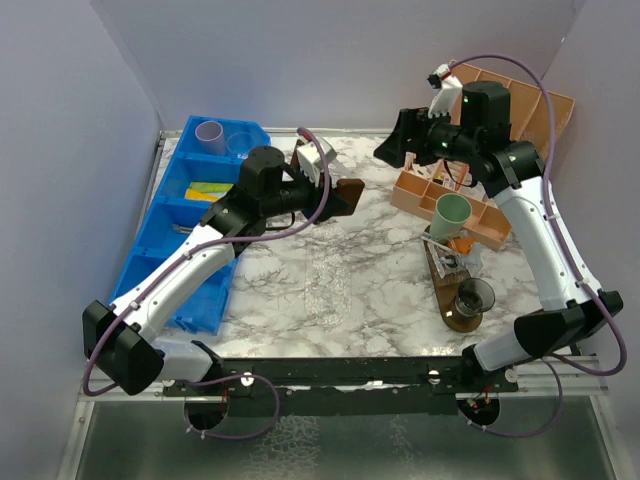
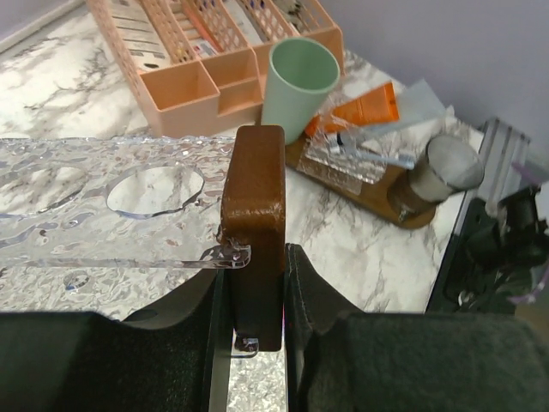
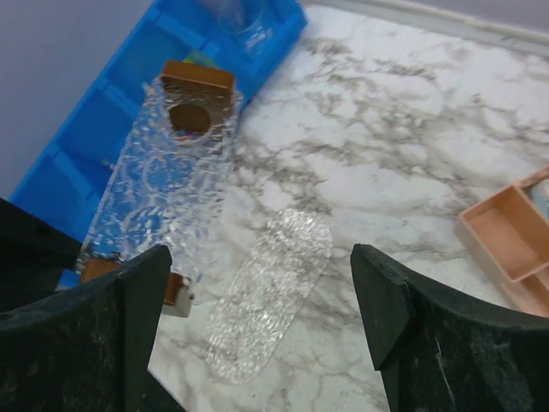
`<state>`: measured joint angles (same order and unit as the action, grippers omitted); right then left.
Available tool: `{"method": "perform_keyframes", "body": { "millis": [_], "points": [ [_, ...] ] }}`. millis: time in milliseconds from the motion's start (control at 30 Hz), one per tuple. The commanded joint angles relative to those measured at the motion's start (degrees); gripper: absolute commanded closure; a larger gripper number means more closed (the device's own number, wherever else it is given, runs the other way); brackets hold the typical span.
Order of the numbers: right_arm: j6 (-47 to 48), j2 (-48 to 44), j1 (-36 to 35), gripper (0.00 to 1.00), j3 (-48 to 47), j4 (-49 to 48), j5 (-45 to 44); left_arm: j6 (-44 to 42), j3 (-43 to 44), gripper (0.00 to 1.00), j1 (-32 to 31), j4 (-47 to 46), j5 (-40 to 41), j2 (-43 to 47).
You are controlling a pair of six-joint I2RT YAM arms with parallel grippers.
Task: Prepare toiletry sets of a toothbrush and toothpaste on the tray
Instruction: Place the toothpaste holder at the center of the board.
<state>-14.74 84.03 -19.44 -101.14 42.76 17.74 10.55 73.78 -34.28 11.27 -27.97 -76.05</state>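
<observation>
- The left claw (image 2: 255,283) is clenched on the brown end block (image 2: 253,215) of a clear rack (image 2: 103,206), holding it above the desk (image 1: 270,275).
- The right claw (image 3: 257,266) is spread wide with nothing in it, raised over the peach organiser (image 1: 445,195).
- The wooden tray (image 2: 377,196) lies just beside that organiser. The mint green cup (image 2: 296,81) stands at its far end and the smoky dark cup (image 2: 450,167) at its near end.
- An orange tube (image 2: 367,107) and a toothbrush (image 2: 377,154) lie between the two cups.
- A lilac cup (image 1: 210,135) and a clear cup (image 1: 240,142) sit in the blue bin (image 1: 175,250).
- A clear oval plate (image 3: 270,292) lies flat mid-desk, below the held rack.
</observation>
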Motion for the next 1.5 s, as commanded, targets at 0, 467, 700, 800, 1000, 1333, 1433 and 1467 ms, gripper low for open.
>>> {"method": "perform_keyframes", "body": {
  "millis": [0,467,700,800,1000,1333,1433,1467],
  "points": [
    [3.9,1.0,-0.6,0.15,-1.9,7.0,19.6,-12.0,-5.1,1.0,-5.4,-5.2,-0.8,5.2],
    [49.0,-13.9,-4.6,0.2,24.5,-8.8,33.2,-19.0,-14.7,1.0,-13.1,-3.3,-8.9,14.7],
    [56.5,-15.2,-5.5,0.44,27.4,-12.3,37.8,-27.4,-17.9,1.0,-17.7,2.3,-6.5,18.2],
    [57.8,-15.3,-5.5,0.5,28.5,-11.8,39.7,-30.4,-19.7,1.0,-19.7,3.2,-3.5,20.1],
    [62.8,-16.8,-5.5,0.53,33.9,-9.7,45.4,-35.1,-24.0,1.0,-22.2,2.1,0.1,22.8],
    [54.8,-18.3,-9.2,0.55,44.1,-23.2,41.0,-40.8,-28.8,1.0,-24.1,-1.7,1.0,22.9],
    [53.5,-17.7,-12.6,0.57,45.7,-26.0,34.9,-40.9,-30.3,1.0,-24.3,-3.8,0.3,22.4],
    [53.5,-17.6,-13.8,0.58,46.0,-26.5,32.8,-40.9,-30.8,1.0,-24.3,-4.6,0.0,22.4]
  ]
}}
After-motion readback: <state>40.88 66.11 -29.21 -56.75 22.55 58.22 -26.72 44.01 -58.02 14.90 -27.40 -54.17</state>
